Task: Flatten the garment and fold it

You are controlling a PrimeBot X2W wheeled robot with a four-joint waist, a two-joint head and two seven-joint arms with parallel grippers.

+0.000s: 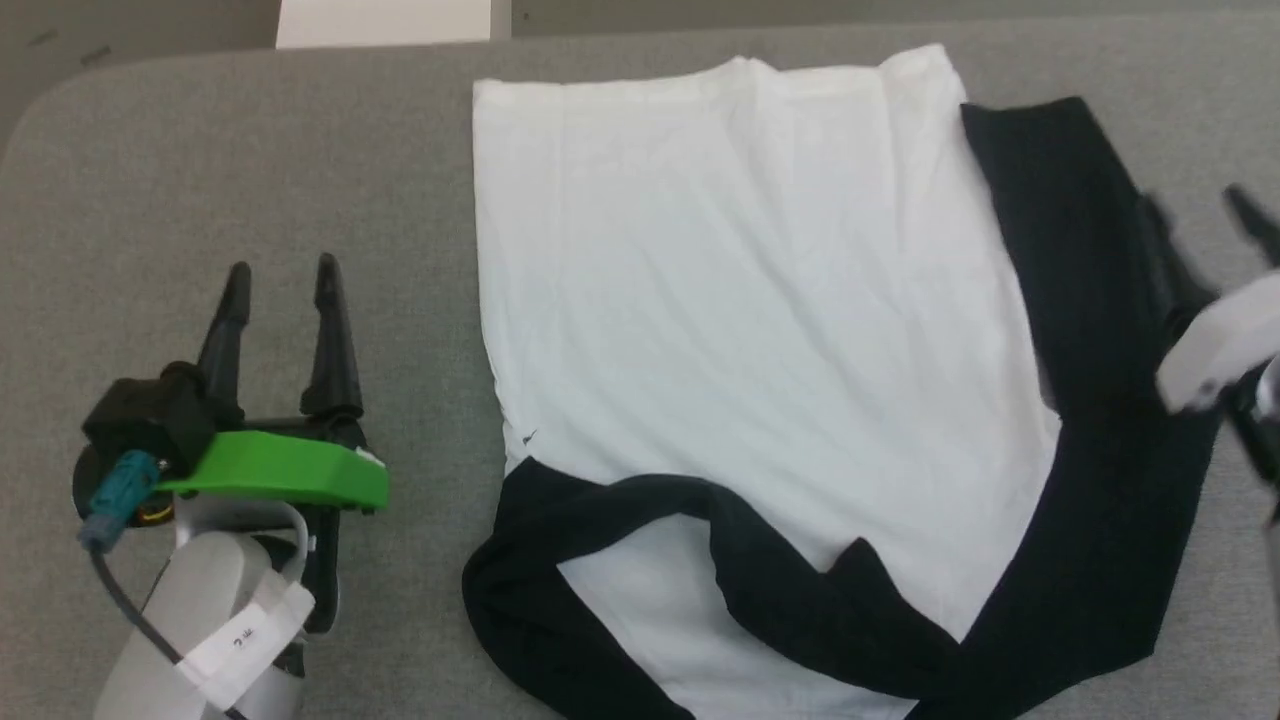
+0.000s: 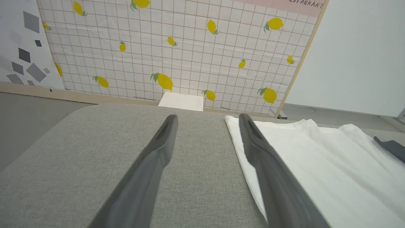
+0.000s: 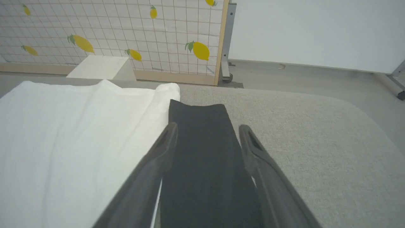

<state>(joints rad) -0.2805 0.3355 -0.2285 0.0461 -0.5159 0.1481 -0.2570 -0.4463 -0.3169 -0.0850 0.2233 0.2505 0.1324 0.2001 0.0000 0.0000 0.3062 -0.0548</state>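
Garment [image 1: 740, 280]: lies on the table [image 1: 200, 150], centre to right of the head view. The white panel [image 1: 700, 250] is spread largely flat, with shallow wrinkles. One black sleeve [image 1: 1060, 250] runs along the panel's right edge. The other sleeve [image 1: 760, 570] crosses the near part of the panel and is bunched where the black fabric overlaps.

Left gripper [image 1: 283, 268]: fingers spread wide, nothing between them. It is over bare table, just beside the panel's left edge. The left wrist view confirms this [image 2: 207, 118].

Right gripper [image 1: 1200, 210]: blurred in the head view. In its own wrist view [image 3: 207, 126] the fingers stand wide apart over the right-hand sleeve and grip nothing. They do not touch the cloth.

Assessment: flattening looks incomplete and folding not finished.

Risks:
- Closing on the sleeve may catch one layer only, so the fold comes up crooked.
- Pulling the sleeve inward could drag the panel and renew the wrinkles.
- The bunched near sleeve, if folded over as it lies, would leave a lump.
- A low left approach could push the panel's edge into a ridge instead of getting under it.
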